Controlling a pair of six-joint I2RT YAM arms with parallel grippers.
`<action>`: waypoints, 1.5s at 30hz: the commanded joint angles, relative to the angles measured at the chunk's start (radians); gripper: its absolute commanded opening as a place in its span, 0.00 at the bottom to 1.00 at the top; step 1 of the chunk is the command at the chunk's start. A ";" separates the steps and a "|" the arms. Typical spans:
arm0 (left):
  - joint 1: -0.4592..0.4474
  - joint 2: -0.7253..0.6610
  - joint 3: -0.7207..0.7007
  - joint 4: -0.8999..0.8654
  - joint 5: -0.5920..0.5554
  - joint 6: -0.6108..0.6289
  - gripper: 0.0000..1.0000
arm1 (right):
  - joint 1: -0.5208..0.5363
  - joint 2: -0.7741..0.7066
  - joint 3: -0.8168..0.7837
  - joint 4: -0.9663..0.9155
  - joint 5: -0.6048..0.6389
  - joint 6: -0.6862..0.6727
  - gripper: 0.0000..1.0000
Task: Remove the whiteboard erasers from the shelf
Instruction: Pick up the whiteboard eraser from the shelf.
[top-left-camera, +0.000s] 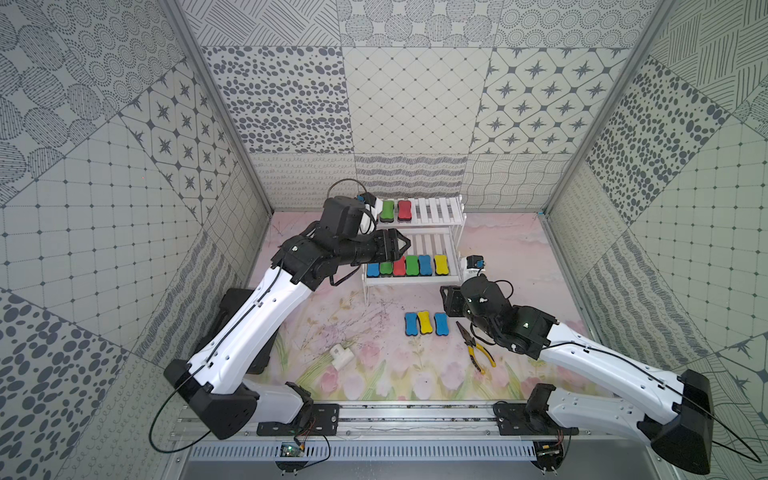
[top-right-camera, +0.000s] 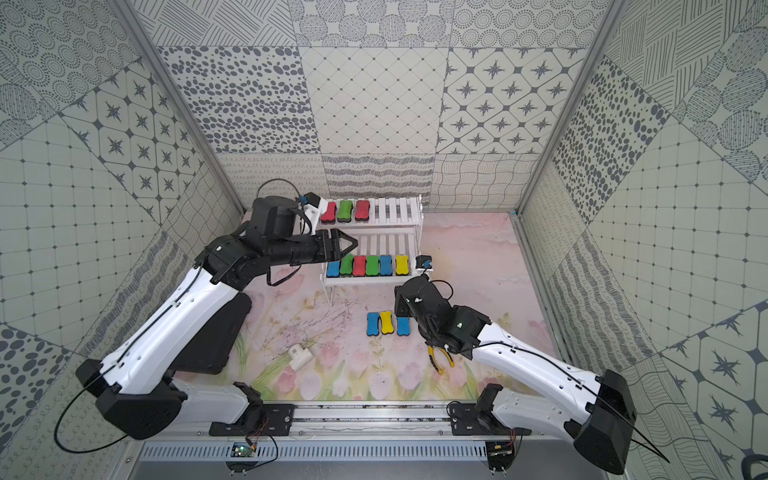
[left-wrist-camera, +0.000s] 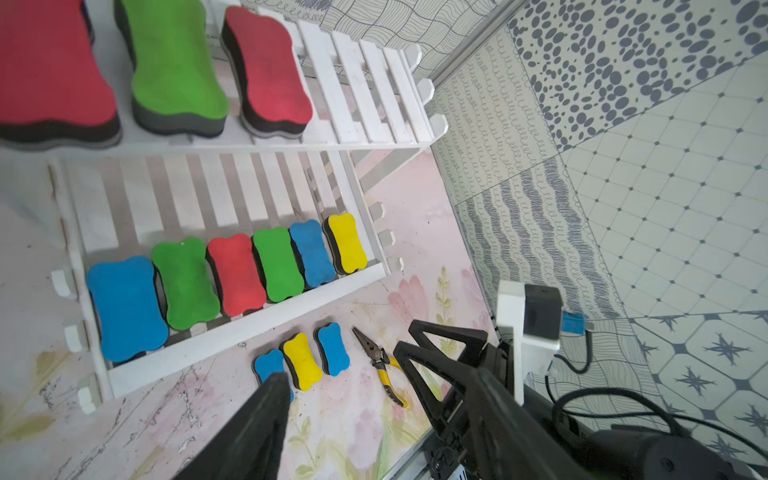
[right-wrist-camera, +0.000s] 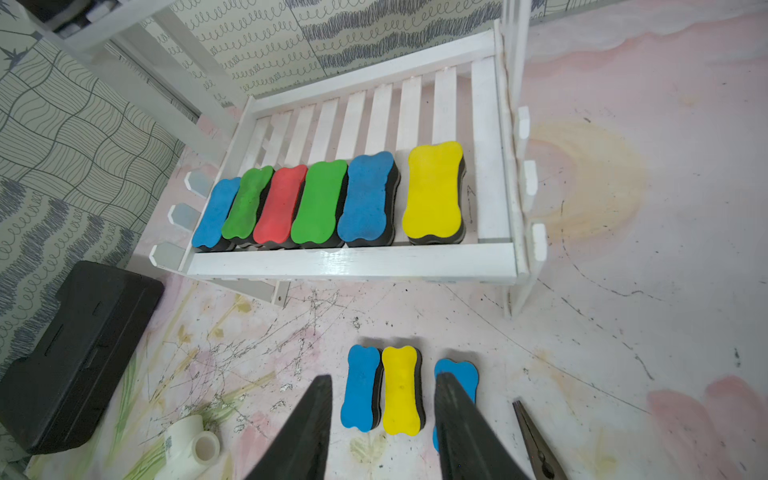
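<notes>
I see bone-shaped, felt-bottomed whiteboard erasers (right-wrist-camera: 320, 203) lying flat, long axes along the slats of the white two-tier shelf (right-wrist-camera: 353, 262): six below, three above, three on the table (right-wrist-camera: 623, 332). My left gripper (left-wrist-camera: 343, 357) and right gripper (right-wrist-camera: 384, 377) have fingers spread, empty.

Erasers (right-wrist-camera: 434, 191): matt foam tops, dark felt undersides. Shelf (right-wrist-camera: 353, 262): glossy white-painted wood. Tabletop (right-wrist-camera: 623, 332): scuffed, matt.

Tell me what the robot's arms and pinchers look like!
Both the left arm and the right arm have smooth white shells with chunky black joints. A thin black cable runs along each. The left gripper and right gripper have black, pointed, triangle-shaped fingers. A tiny green light glows on the right arm.
</notes>
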 joint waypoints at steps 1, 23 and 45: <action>-0.058 0.213 0.273 -0.147 -0.224 0.163 0.69 | -0.017 -0.025 -0.025 -0.026 -0.035 -0.020 0.44; -0.088 0.699 0.925 -0.387 -0.660 0.296 0.58 | -0.098 -0.071 -0.088 -0.030 -0.098 -0.010 0.45; -0.089 0.740 0.868 -0.342 -0.693 0.273 0.63 | -0.132 -0.117 -0.113 -0.029 -0.104 -0.002 0.46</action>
